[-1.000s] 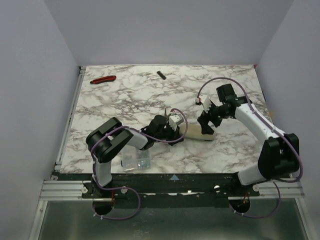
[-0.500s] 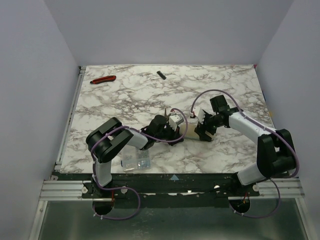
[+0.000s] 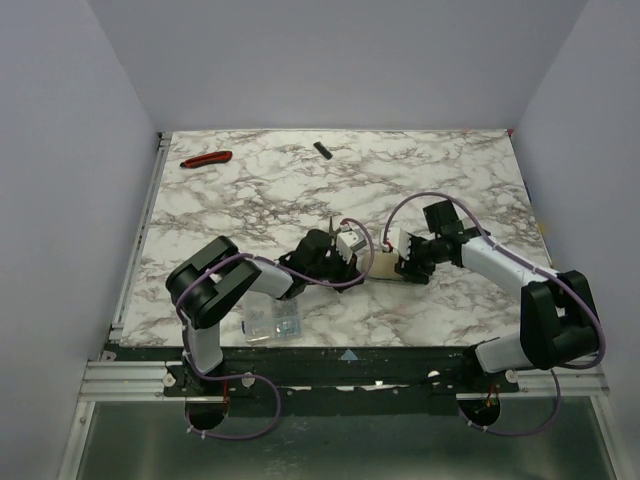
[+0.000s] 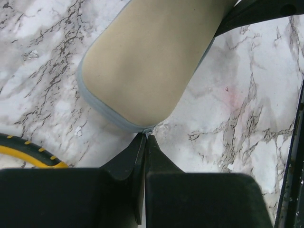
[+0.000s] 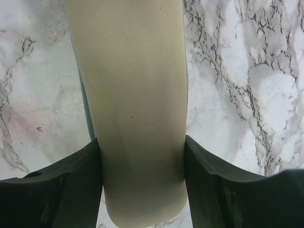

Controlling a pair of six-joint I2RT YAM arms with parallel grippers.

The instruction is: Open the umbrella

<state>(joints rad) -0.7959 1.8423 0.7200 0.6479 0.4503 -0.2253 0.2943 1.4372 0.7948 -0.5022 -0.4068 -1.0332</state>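
One packed umbrella [image 3: 385, 265] – cream oblong capsule, grey seam – lies flat on the white marble-patterned table [image 3: 250, 200], near the front edge, between both arms. Right gripper [image 5: 142, 156] clamps it across its width, black fingers [image 5: 71, 180] pressed to both sides. Left gripper [image 4: 145, 137]: jaws pressed together, tips touching the seam at the rounded end; cannot tell if they pinch a tab. Clear plastic box [image 3: 273, 322] sits near the left arm
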